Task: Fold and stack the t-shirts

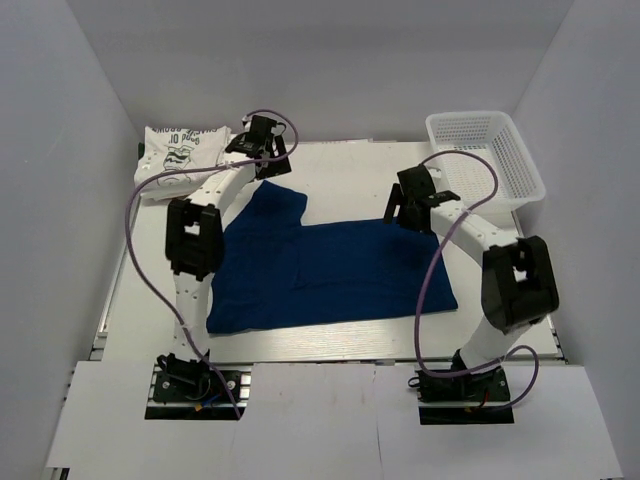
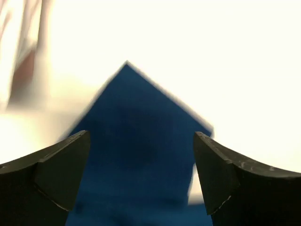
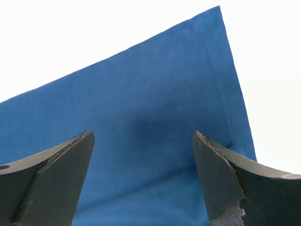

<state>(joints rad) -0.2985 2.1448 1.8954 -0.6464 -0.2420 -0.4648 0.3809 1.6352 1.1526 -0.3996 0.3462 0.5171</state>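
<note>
White tabletop (image 1: 350, 170), white walls (image 1: 330, 60); navy-blue cloth t-shirt (image 1: 330, 270) lay flat beneath left pincer (image 2: 141, 136) and right pincer (image 3: 141, 134), both wide apart, empty.

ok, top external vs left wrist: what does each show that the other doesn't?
Only top external: the whole navy t-shirt spread flat, the whole folded white t-shirt at far left, the mesh basket at far right, and the right gripper over the shirt's right edge.
Only left wrist: a close view of the left gripper, fingers wide apart with nothing between them, aimed at a pointed corner of the cloth. A pale blur at its left edge is part of the folded white t-shirt.
Both: the navy t-shirt and part of the white one on the white table.
</note>
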